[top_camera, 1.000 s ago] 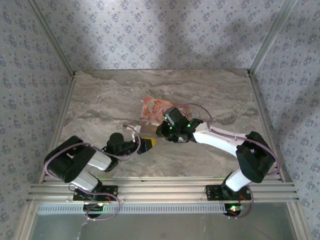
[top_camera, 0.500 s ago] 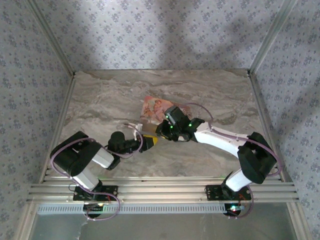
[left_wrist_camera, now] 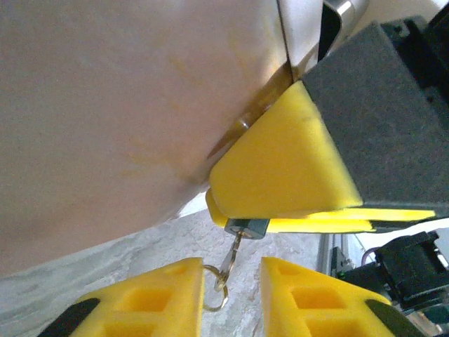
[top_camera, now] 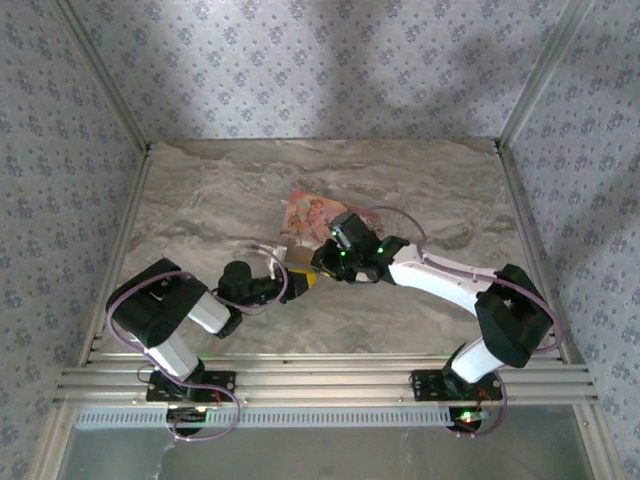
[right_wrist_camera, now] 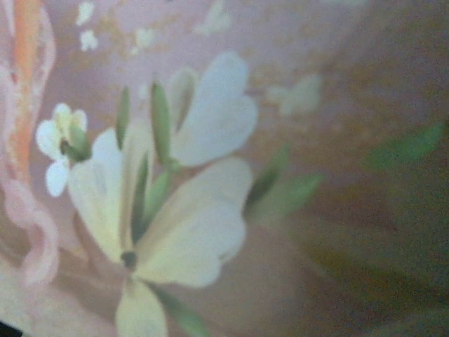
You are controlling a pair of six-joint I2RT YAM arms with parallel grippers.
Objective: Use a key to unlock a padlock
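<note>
In the left wrist view the small blue padlock [left_wrist_camera: 247,227] is pinched between the yellow fingers [left_wrist_camera: 280,168] of my right gripper [left_wrist_camera: 238,219], keyhole end facing down. A key [left_wrist_camera: 236,254] sticks out of that end, and its ring [left_wrist_camera: 217,289] hangs below. My left gripper [left_wrist_camera: 231,298] sits just under it, jaws apart, with the key and ring in the gap. The ring touches the left finger [left_wrist_camera: 161,298]; the other finger [left_wrist_camera: 309,295] stands off. From above, the left gripper [top_camera: 296,282] and the right gripper [top_camera: 318,264] meet at mid-table.
A flat pink printed box [top_camera: 306,215] lies just behind the grippers, and its flower print [right_wrist_camera: 175,182] shows close up in the right wrist view. The marble table [top_camera: 200,200] is walled by patterned panels. An aluminium rail [top_camera: 330,380] runs along the near edge.
My left arm has reached right and forward until its gripper meets the right gripper, and its jaws have narrowed. The right arm has barely moved.
</note>
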